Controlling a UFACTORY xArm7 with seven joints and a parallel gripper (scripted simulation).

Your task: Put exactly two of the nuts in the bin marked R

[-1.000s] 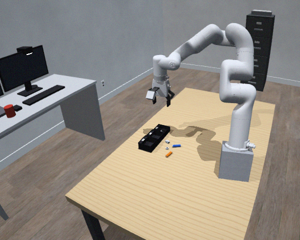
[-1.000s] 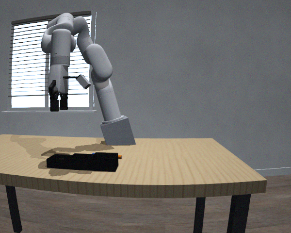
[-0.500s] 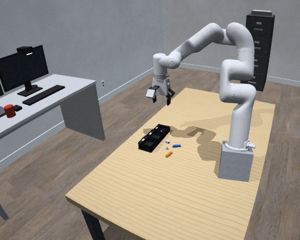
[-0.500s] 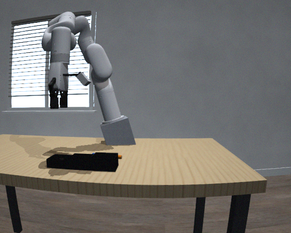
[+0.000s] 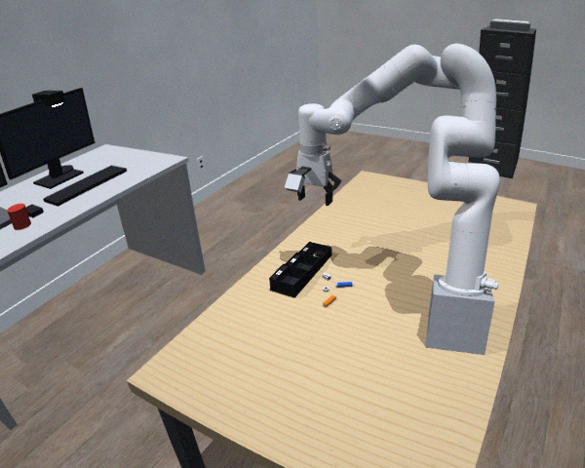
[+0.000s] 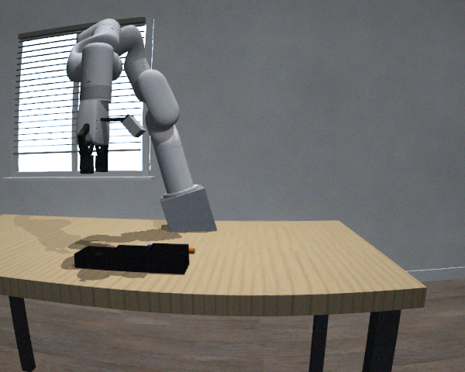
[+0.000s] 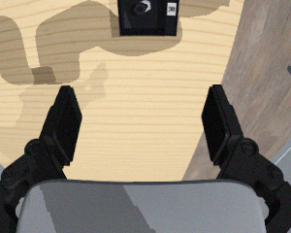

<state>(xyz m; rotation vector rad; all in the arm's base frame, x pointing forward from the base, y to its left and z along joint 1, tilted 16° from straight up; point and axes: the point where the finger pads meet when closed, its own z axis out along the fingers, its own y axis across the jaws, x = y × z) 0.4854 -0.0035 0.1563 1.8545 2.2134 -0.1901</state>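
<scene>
A: Where are the nuts?
B: One nut [image 7: 144,7] lies in the end bin [image 7: 149,26]; two nuts [image 5: 326,276] rest on the desk [image 5: 332,382] beside it. Small, rigid, likely slippery: pinch across flats.
A: The hand [image 5: 314,194]?
B: Spread wide, holding nothing, high above.

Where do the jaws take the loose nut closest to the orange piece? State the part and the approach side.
Grip the nut across two opposite outer sides, coming straight down from above. It sits low on the table, apart from the other nut and the blue piece, so the jaws probably fit on either side of it.
</scene>
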